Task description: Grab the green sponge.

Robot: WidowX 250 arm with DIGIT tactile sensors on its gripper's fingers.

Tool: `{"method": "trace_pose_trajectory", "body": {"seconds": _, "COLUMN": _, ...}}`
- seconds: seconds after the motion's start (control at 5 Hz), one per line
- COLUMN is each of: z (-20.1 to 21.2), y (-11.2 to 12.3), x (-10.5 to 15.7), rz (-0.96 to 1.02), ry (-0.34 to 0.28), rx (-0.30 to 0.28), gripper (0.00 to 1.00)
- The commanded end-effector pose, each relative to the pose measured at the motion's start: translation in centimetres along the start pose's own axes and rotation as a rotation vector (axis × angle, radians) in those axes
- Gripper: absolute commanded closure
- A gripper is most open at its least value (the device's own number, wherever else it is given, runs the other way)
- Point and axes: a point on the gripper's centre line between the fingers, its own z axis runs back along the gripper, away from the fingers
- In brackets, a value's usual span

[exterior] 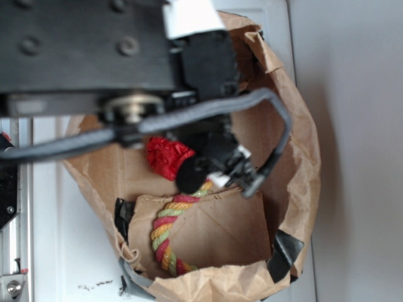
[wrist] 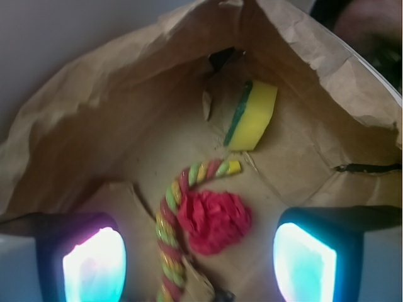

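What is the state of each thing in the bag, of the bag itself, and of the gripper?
green sponge: free, leaning at the far bag wall.
red plastic wad: crumpled, on the bag floor, touching the rope.
twisted rope: curved, lying loose.
paper bag: open, rim crumpled.
gripper: open, holding nothing, above the wad.

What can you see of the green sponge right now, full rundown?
The green sponge is a small yellow foam block with a thin dark green scouring layer along its left face. It looks intact and uncompressed. It lies tilted on the floor of the brown paper bag, near the back wall. It sits apart from the twisted rope and red wad. Only the wrist view shows it. The gripper is open, not touching it.
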Motion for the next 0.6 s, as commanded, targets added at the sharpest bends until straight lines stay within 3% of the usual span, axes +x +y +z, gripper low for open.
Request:
{"method": "trace_pose_trajectory", "body": {"seconds": 0.0, "z": -3.0, "y": 2.6, "x": 1.8, "rz": 0.107, "ry": -0.020, "rx": 0.045, "gripper": 0.00}}
{"method": "trace_pose_trajectory", "body": {"seconds": 0.4, "z": -5.5, "y": 4.7, "x": 2.2, "rz": 0.096, "ry": -0.031, "rx": 0.122, "gripper": 0.00}}
